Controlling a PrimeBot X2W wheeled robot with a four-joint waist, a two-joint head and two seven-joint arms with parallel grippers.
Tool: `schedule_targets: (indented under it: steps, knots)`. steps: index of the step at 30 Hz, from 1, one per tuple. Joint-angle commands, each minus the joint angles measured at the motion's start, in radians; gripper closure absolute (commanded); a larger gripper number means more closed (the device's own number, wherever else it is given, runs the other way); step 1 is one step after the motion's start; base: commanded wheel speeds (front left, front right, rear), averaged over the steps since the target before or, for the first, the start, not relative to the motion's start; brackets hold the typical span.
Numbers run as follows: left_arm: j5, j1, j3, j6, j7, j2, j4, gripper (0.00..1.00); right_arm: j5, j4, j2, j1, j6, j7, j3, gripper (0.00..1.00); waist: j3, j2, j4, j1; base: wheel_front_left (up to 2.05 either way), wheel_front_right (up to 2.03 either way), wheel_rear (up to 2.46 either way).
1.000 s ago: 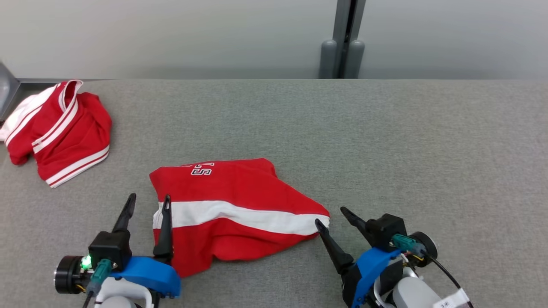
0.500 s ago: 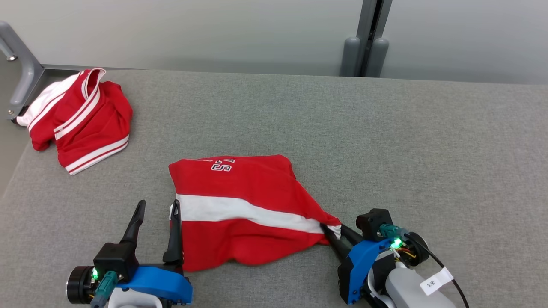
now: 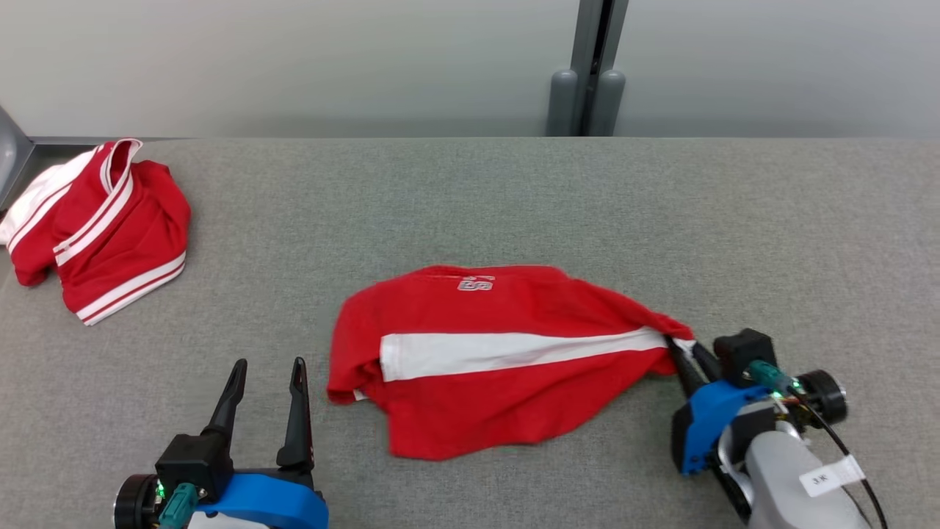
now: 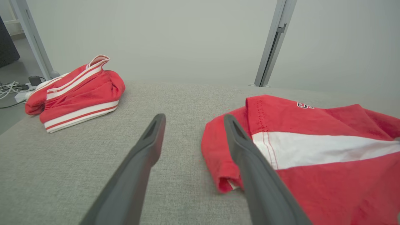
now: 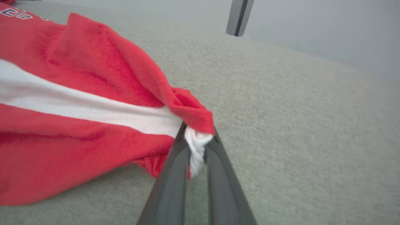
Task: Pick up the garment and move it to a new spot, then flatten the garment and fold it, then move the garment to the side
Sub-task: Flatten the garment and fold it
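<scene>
Head: the garment [image 3: 499,360] is lying central on the table [image 3: 734,220], my right claw [image 3: 681,349] pinching its right corner, my left claw [image 3: 268,364] gaping wide beside its left edge. Left wrist: a rolled hem is hiding the layers beneath. Right wrist: soft, light cloth is bunching, blurred, between my jaws; corners are seeming the best hold.

White lettering [image 3: 476,283] on the red fabric garment with a broad white band [image 3: 507,353] blurs beyond reading in the head view, whose left edge crops a crumpled red-and-white striped garment [image 3: 95,220]. Bunched cloth hides the fingertips of the right gripper [image 5: 197,140].
</scene>
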Motion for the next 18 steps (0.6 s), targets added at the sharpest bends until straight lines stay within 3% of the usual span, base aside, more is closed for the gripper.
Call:
schedule_targets:
  steps: [1, 7, 8, 9, 10, 18]
  knots:
    - [-0.005, 0.001, 0.0, -0.004, -0.004, -0.001, -0.001, 0.0, -0.054, -0.024, -0.006, 0.032, 0.0, -0.006, -0.043, 1.0, -0.003, 0.0, -0.007, 0.0, 0.0, 0.0, 0.0]
    - [-0.011, 0.003, -0.017, -0.016, -0.006, -0.008, 0.007, 0.0, -0.255, -0.163, 0.02, 0.128, 0.0, 0.023, -0.243, 1.0, -0.001, 0.0, -0.025, 0.0, 0.0, 0.0, 0.0]
    - [-0.012, 0.001, -0.02, -0.018, -0.006, -0.01, 0.009, 0.0, -0.272, -0.181, 0.023, 0.141, 0.0, 0.023, -0.258, 0.89, -0.001, 0.0, -0.027, 0.0, 0.0, 0.0, 0.0]
    - [-0.013, -0.001, -0.023, -0.02, -0.006, -0.011, 0.012, 0.0, -0.279, -0.195, 0.025, 0.151, 0.0, 0.025, -0.27, 0.51, -0.001, 0.0, -0.028, 0.0, 0.0, 0.0, 0.0]
    - [-0.014, -0.004, -0.025, -0.023, -0.006, -0.013, 0.013, 0.0, -0.283, -0.206, 0.026, 0.159, 0.0, 0.024, -0.279, 0.0, 0.0, 0.0, -0.03, 0.0, 0.0, 0.0, 0.0]
    - [-0.029, -0.004, -0.04, -0.04, -0.009, -0.03, 0.025, 0.0, -0.18, -0.266, 0.026, 0.189, 0.0, 0.008, -0.247, 0.0, -0.016, 0.0, -0.038, 0.0, 0.0, 0.0, 0.0]
